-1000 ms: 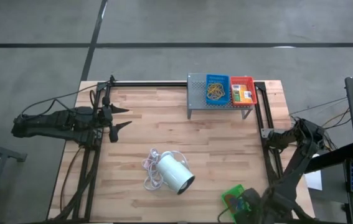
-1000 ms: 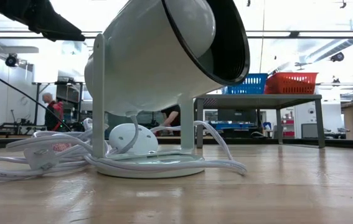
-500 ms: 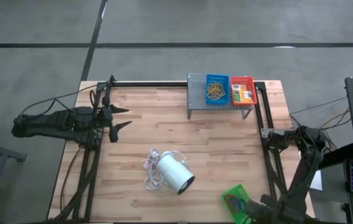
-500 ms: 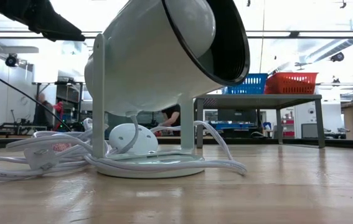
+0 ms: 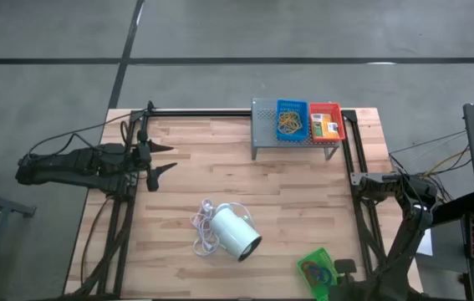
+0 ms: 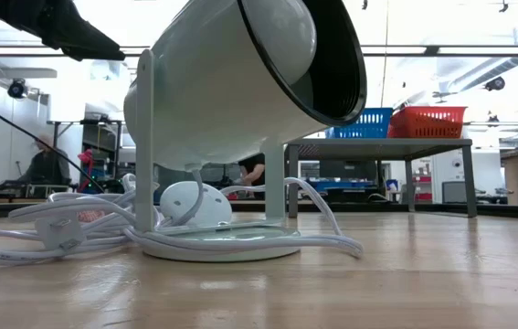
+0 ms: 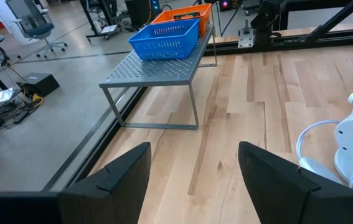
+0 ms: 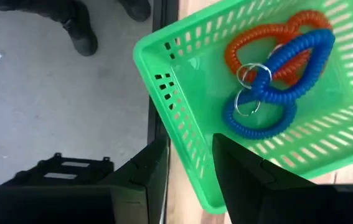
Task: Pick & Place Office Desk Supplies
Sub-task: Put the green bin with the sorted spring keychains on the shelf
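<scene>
A green tray (image 5: 313, 272) sits near the table's near right corner, holding a red loop (image 8: 251, 43) and blue loops (image 8: 269, 93). My right gripper (image 5: 339, 267) stands at the tray's right side, pointing down, its fingers part open around the tray's wall. A blue tray (image 5: 291, 119) with tan rubber bands and a red tray (image 5: 326, 121) with a small box rest on the grey stand (image 5: 262, 138) at the far edge. My left gripper (image 5: 157, 159) hovers open at the table's far left, nothing between its fingers. My right gripper has the green tray's side wall (image 8: 185, 149), near a corner, between its fingers: one finger (image 8: 148, 171) outside the tray, the other (image 8: 238, 165) inside it. The fingers come from above, pointing down. The tray sits level on the table.
A big white cylinder (image 5: 235, 232) with a white cord (image 5: 203, 226) lies in the table's near middle, left of the green tray. Dark frame rails (image 5: 355, 167) run along the table's left, right and far edges. Bare wood lies between the cylinder and the stand.
My right gripper has sunk toward the green tray's right side and rolled about its own pointing line. It covered much of the tray before; more of the tray shows now. The tray has stayed where it was.
</scene>
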{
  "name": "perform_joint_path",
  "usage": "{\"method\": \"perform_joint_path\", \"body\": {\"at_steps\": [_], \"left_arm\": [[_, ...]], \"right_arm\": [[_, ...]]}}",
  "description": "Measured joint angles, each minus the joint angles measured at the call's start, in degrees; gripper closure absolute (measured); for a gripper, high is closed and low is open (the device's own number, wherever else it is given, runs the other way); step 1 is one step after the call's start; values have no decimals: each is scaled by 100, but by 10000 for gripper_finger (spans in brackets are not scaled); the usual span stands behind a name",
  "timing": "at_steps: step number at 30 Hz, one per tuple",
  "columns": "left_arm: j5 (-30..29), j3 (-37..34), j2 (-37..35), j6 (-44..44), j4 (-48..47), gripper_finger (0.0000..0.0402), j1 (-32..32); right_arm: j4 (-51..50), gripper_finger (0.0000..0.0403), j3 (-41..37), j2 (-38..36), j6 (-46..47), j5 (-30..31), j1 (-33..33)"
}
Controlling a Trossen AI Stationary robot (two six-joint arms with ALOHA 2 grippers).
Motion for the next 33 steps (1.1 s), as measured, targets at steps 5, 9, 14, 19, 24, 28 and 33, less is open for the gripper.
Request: {"method": "perform_joint_path", "body": {"at_steps": [5,9,14,19,24,28,33], "left_arm": [[0,-1,-1,0,0,158,2],[0,-1,-1,0,-1,158,2],[0,-1,-1,0,-2,158,2],[0,0,0,0,-2,158,1],[-2,-1,0,0,-2,158,0],[0,-1,1,0,-2,158,2],[0,-1,0,0,-2,158,1]], "right_arm": [[48,266,2,20,-181,306,188],[51,258,-49,63,-233,299,254],[61,251,-193,63,-625,304,248],[228,252,-443,63,-603,304,250],[491,259,-535,63,-587,438,235],[491,271,-540,63,-576,441,232],[491,300,-540,63,-570,424,194]]}}
